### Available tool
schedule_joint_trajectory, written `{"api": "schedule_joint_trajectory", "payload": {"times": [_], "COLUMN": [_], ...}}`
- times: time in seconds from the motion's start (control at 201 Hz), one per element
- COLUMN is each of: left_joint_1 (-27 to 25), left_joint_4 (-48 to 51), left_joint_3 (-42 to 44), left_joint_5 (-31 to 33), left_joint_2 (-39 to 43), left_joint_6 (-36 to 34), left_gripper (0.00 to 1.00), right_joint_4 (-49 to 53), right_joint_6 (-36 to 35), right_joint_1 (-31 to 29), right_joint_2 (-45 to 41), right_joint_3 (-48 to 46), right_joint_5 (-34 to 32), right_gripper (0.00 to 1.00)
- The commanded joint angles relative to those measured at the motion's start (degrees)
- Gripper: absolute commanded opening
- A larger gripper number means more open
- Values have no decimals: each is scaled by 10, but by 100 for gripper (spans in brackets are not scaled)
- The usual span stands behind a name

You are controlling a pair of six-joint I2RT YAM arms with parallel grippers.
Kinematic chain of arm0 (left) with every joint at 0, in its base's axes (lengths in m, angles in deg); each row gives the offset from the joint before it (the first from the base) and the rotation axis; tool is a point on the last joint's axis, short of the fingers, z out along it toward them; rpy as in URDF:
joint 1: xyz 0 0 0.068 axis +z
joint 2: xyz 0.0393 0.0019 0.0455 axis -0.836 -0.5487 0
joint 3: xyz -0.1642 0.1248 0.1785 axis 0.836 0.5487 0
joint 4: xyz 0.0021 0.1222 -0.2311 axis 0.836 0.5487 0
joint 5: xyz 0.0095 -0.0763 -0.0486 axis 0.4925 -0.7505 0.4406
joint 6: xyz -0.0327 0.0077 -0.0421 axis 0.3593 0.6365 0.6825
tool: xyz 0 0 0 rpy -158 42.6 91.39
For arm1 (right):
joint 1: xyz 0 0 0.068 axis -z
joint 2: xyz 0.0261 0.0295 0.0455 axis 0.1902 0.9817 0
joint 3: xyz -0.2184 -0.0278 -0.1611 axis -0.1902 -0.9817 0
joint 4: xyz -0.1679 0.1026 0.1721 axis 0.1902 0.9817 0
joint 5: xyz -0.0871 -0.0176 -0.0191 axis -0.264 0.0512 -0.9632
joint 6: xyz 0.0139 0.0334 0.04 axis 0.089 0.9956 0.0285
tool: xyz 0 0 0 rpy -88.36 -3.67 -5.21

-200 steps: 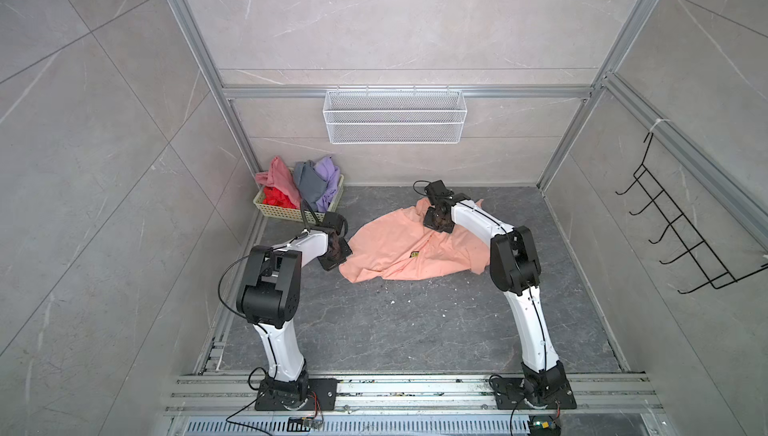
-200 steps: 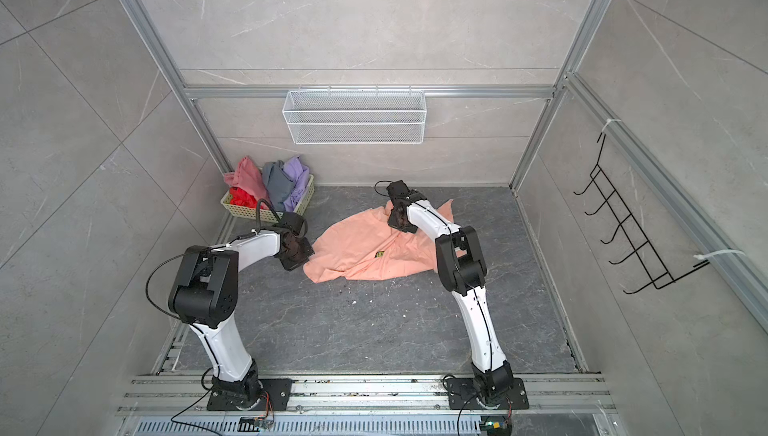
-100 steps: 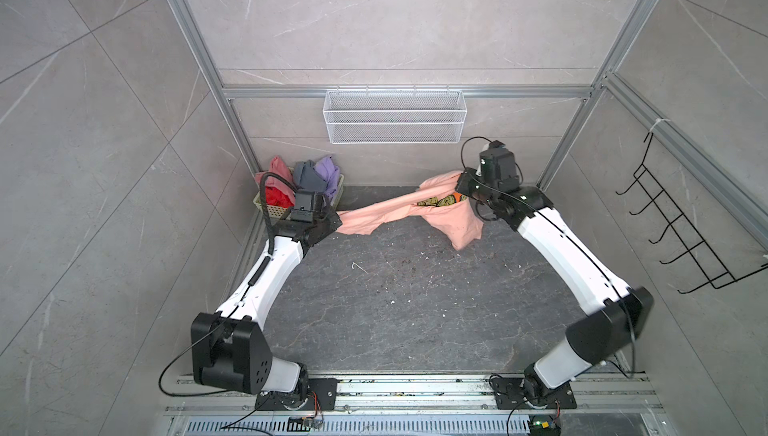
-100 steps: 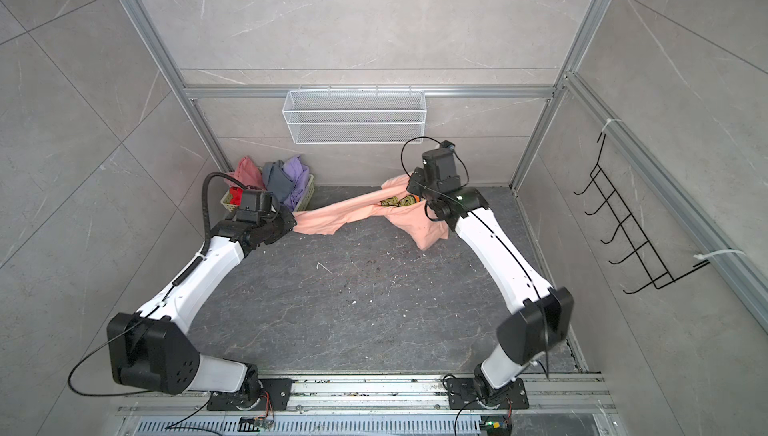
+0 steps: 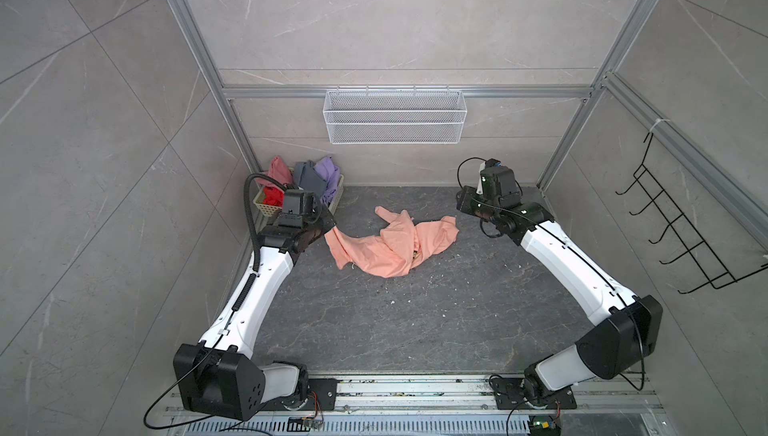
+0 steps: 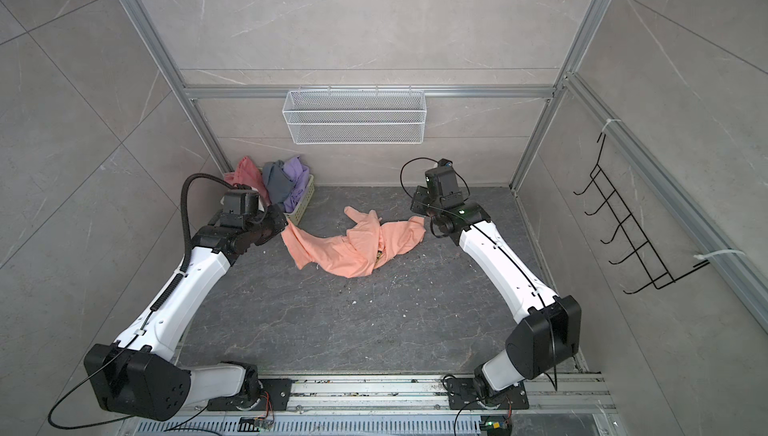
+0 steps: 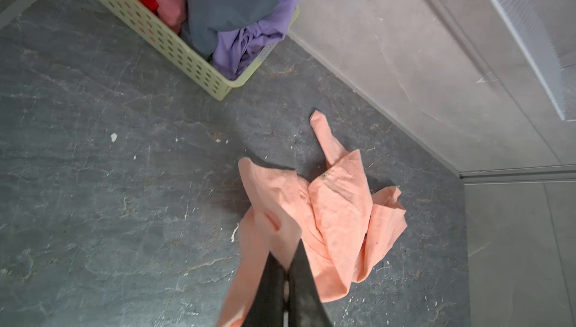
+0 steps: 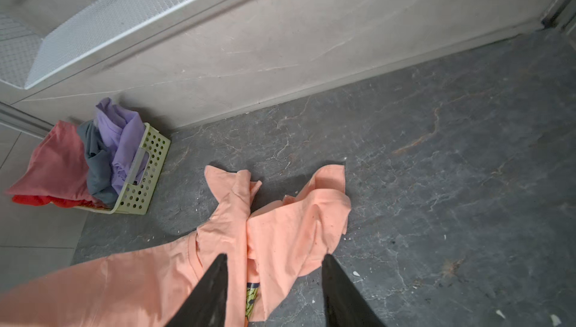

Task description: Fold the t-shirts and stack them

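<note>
Grey stone floor (image 5: 415, 321) — peach-orange shirt (image 5: 374, 255) crumpled near its far edge; left gripper (image 7: 285, 257) pinched on one end, right gripper (image 8: 274, 255) spread, seemingly touching nothing.

A dark grey stone tabletop (image 5: 415, 321) carries scattered white flecks (image 5: 390, 301). A pale yellow-green lattice basket (image 7: 193, 63) stands in its far left corner, by the tiled wall (image 5: 374, 18). Higher on that wall hangs a white wire-mesh shelf (image 5: 395, 122). A black hook rack (image 5: 681, 222) is mounted on the right-hand wall.
</note>
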Motion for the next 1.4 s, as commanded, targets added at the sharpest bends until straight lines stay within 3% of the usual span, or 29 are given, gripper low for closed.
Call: {"api": "schedule_joint_trajectory", "payload": {"times": [0.0,0.144,0.244,0.473,0.836,0.916,1.025,1.105,1.2,1.314,1.394], "left_joint_1": [2,2,2,0,-1,-1,-1,-1,-1,-1,0], "left_joint_4": [12,1,-7,-15,-20,-18,-15,-15,-6,17,59], "left_joint_3": [16,36,44,49,52,51,54,56,52,41,33], "left_joint_5": [-7,-20,-24,-18,-14,-11,-5,-2,1,7,15], "left_joint_2": [22,18,18,28,34,36,40,44,46,58,79], "left_joint_6": [15,31,40,50,57,57,58,60,60,59,60], "left_gripper": [0,0,0,0,0,0,0,0,0,0,0], "right_joint_4": [22,-16,-29,95,143,159,150,140,103,-2,4], "right_joint_6": [17,50,53,36,6,7,17,12,13,31,60], "right_joint_1": [13,10,-12,-67,-75,-75,-72,-67,-56,-17,21], "right_joint_2": [34,92,134,263,371,388,366,333,264,128,57], "right_joint_3": [0,13,35,142,199,215,193,174,128,8,-52], "right_joint_5": [7,81,90,26,19,9,-12,-6,19,72,79], "right_gripper": [53,54,55,58,62,53,17,4,0,0,0]}}
